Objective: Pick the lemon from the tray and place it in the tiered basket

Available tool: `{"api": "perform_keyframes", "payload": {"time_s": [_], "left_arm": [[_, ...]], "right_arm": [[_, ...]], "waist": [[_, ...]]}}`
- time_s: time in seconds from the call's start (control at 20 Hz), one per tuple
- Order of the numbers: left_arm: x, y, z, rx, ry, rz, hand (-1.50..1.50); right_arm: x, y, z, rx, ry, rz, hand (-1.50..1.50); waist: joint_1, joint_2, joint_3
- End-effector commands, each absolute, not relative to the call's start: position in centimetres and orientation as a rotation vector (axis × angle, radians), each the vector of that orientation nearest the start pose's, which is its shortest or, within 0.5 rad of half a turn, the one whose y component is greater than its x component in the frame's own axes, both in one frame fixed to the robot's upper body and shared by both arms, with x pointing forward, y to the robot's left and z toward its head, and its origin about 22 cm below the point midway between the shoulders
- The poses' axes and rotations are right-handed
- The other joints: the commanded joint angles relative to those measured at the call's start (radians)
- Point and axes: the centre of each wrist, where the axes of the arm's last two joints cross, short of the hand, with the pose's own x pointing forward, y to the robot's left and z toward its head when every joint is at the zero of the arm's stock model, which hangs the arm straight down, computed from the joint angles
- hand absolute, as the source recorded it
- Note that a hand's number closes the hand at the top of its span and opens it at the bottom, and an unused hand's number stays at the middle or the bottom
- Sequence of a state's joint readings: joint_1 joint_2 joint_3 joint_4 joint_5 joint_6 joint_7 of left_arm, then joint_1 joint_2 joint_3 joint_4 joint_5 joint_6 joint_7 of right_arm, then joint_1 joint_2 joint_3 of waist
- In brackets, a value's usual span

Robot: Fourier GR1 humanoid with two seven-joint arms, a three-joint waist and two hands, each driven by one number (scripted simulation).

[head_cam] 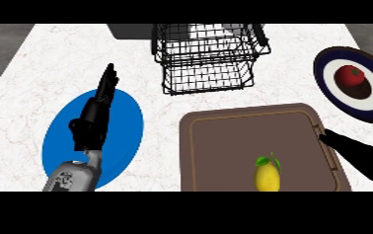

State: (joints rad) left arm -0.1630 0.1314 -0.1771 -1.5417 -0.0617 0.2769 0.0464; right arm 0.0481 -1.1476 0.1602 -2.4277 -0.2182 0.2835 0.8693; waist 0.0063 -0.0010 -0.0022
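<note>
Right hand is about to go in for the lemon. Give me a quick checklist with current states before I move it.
1. Lemon lies on the tray, uncovered: ok.
2. Right hand holds nothing and sits at the tray's right rim, apart from the lemon: ok.
3. Left hand is open over the blue plate, off the tray: ok.
4. Tiered basket stands upright beyond the tray's far edge: ok.
5. Nothing else lies on the tray between lemon and basket: ok.
6. Grasp on the lemon: not ok, not yet made.
</note>
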Motion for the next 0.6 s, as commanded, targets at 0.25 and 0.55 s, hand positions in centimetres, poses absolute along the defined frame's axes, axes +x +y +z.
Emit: {"api": "perform_keyframes", "payload": {"time_s": [0.25,0.55], "left_arm": [[28.2,20.6,4.1,0.190,-1.669,-0.099,0.00],[27.7,20.2,3.5,0.178,-1.666,-0.114,0.00]], "right_arm": [[13.1,-22.3,23.0,-0.664,-1.019,1.368,-1.50],[11.8,-21.0,23.0,-0.690,-1.018,1.411,-1.50]], "waist": [[-0.001,0.001,0.001],[-0.006,-0.001,0.001]]}}
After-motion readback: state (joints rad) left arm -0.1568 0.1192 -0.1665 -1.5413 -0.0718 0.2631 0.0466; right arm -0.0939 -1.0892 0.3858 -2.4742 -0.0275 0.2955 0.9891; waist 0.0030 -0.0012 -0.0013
